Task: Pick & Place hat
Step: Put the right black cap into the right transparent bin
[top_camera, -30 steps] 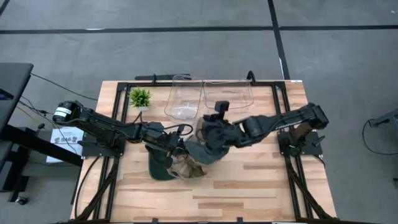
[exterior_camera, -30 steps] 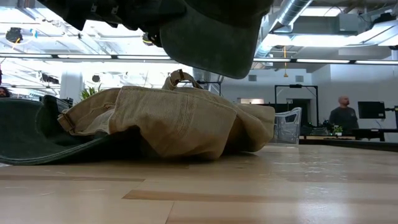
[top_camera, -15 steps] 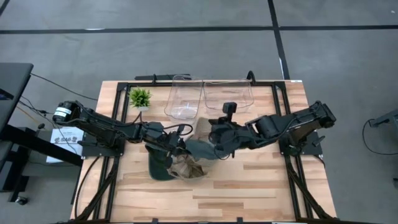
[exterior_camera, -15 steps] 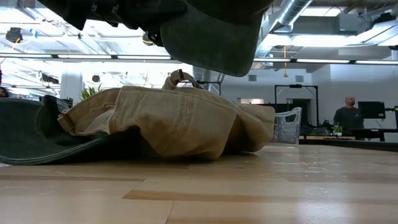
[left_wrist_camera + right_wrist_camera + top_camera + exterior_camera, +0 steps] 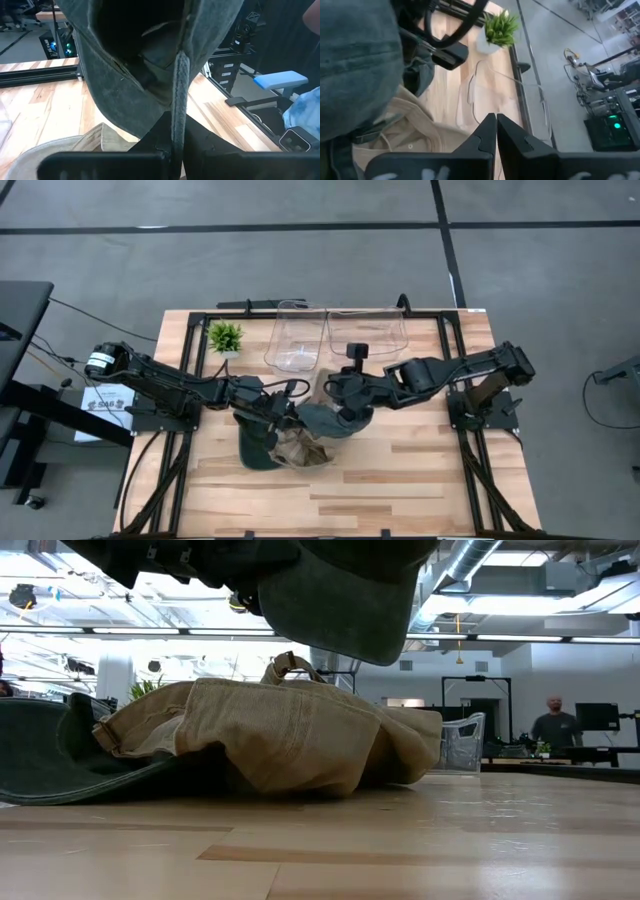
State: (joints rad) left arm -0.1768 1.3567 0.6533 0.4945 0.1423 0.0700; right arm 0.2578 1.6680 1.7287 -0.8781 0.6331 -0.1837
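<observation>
Above wood table, both arms meet, left tool pinching green hat, right tool closed.

The worktop is pale, smooth wood with a faint sheen, the tan hat is matt stitched cotton cloth, the dark hat is faded, matt green-grey cloth, and the bins are clear glossy plastic.

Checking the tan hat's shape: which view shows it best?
The low view: the tan hat fills it side-on, lying on the table. The high view shows it half-hidden under arms; wrist views catch only edges.
</observation>
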